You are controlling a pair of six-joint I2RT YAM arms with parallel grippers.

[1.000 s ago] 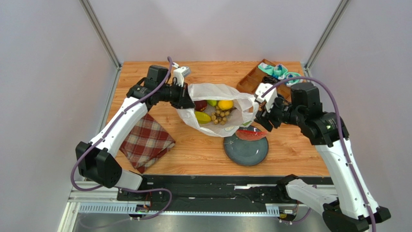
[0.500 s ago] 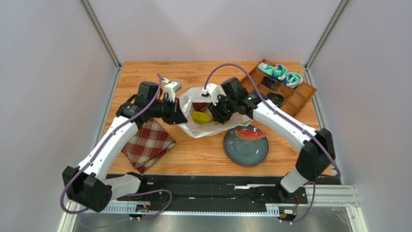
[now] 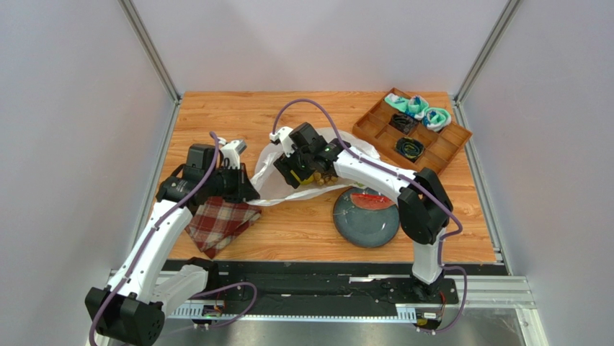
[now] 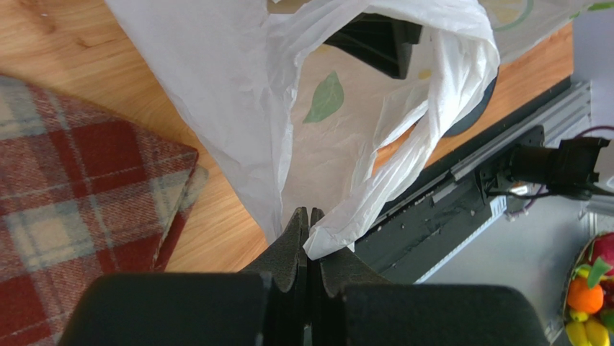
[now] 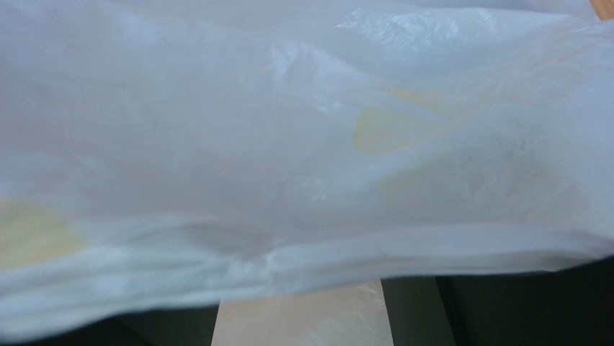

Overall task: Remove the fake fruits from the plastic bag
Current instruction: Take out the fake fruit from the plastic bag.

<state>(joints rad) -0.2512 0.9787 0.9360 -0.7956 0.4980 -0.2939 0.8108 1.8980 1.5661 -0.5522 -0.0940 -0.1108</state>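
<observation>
From above, the plastic bag (image 3: pixel 268 164) lies on the desk (image 3: pixel 216 115) just left of the grey plate (image 3: pixel 366 220), and a watermelon slice (image 3: pixel 373 200) sits on the plate's far rim. The left end effector (image 3: pixel 243 189), well left of the plate and over the plaid cloth (image 3: pixel 216 220), pinches the bag's edge. The right end effector (image 3: pixel 301 169) is buried in the mouth, and a yellow fruit and some small brown fruits show beside it.

The left wrist view shows the left end effector (image 4: pixel 308 220) clamped tight on a thin fold of the plastic bag (image 4: pixel 216 86). That fold is slippery; a hard tug from inside could pull it free and collapse the opening.

On the right wrist view, film of the plastic bag (image 5: pixel 303 144) fills the frame, so I cannot tell how the fingers are set. The likely fault is gripping plastic along with a fruit and dragging the whole bag toward the plate.
</observation>
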